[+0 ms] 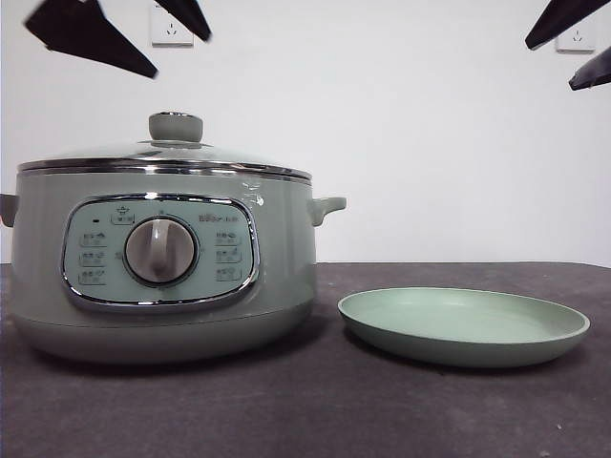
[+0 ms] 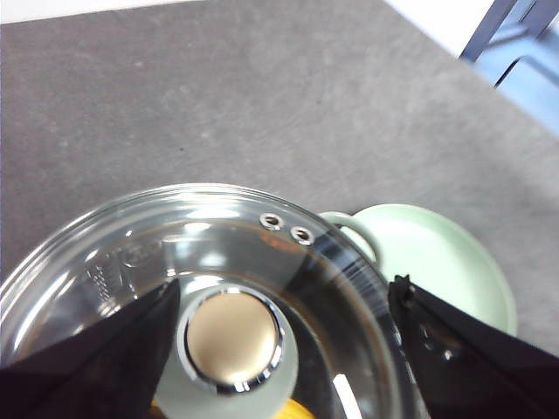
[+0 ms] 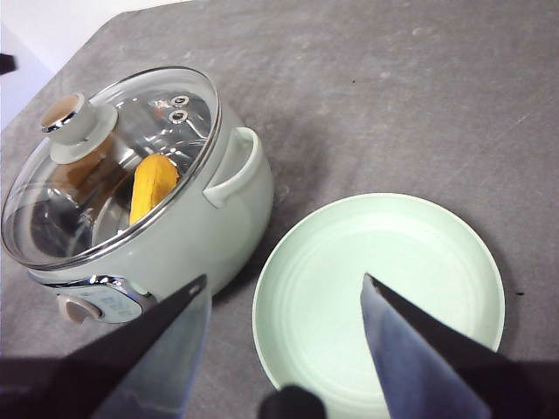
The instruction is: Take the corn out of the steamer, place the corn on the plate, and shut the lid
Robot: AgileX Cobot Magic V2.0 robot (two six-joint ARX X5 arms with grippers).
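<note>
The low-domed glass lid (image 2: 210,288) is sitting shut on the sage-green round steamer (image 1: 162,267), enclosing the stubby yellow corn (image 3: 153,185). The left gripper (image 2: 279,349) is hovering, jaws spread, above the round pale-green knob (image 2: 231,339), judged the only secure hold: glass is fragile and slick. The right gripper (image 3: 284,301) is waiting, jaws apart, above the shallow pale-green plate (image 3: 437,262).

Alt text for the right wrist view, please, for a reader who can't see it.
The steamer sits on a grey table with its glass lid on and the yellow corn visible inside through the glass. Beside it lies the plate, bare, with the right gripper above it, jaws open.
</note>
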